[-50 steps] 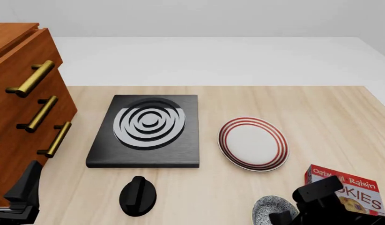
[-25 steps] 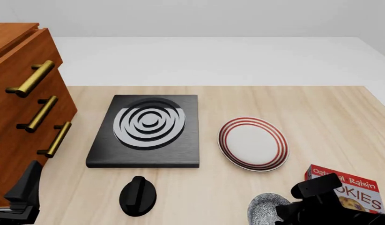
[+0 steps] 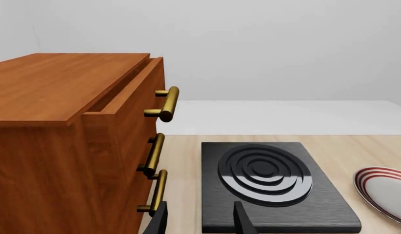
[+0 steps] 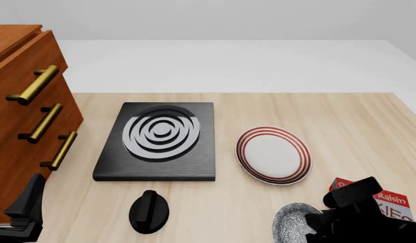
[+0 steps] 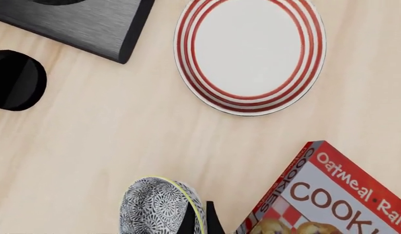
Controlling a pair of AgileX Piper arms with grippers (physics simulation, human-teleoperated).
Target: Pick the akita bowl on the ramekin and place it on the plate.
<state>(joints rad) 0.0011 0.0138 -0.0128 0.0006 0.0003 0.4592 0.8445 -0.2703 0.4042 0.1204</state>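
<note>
The right pincer point(image 5: 199, 219) sits at the near right corner of the desk point(image 4: 343, 121), its two dark fingers point(image 5: 189, 220) pressed close together on the rim of the akita bowl point(image 5: 160, 205). In the right wrist view the rim passes between them, so the pincer is clamped on the bowl's edge. The bowl is round and has no long axis; in that view it appears tipped, its speckled outer wall facing the camera and its pale rim running up beside the fingers. In the front view the bowl point(image 4: 294, 223) lies just left of the right arm's dark body, which hides part of it. The ramekin cannot be made out in any view.

Just beside the pincer on its right lies a red cookie box point(image 5: 330, 195), flat on the desk. Farther forward, apart from the bowl, rests the plate point(image 4: 273, 154), white with red rings near its rim.

Left of the plate lies a black slab with white rings point(image 4: 159, 140), and nearer than that a black round knob point(image 4: 149, 211).

The left pincer point(image 3: 199, 222) hangs at the near left edge beside a wooden cabinet point(image 4: 22, 111) with brass handles; its fingers stand apart with nothing between them.
</note>
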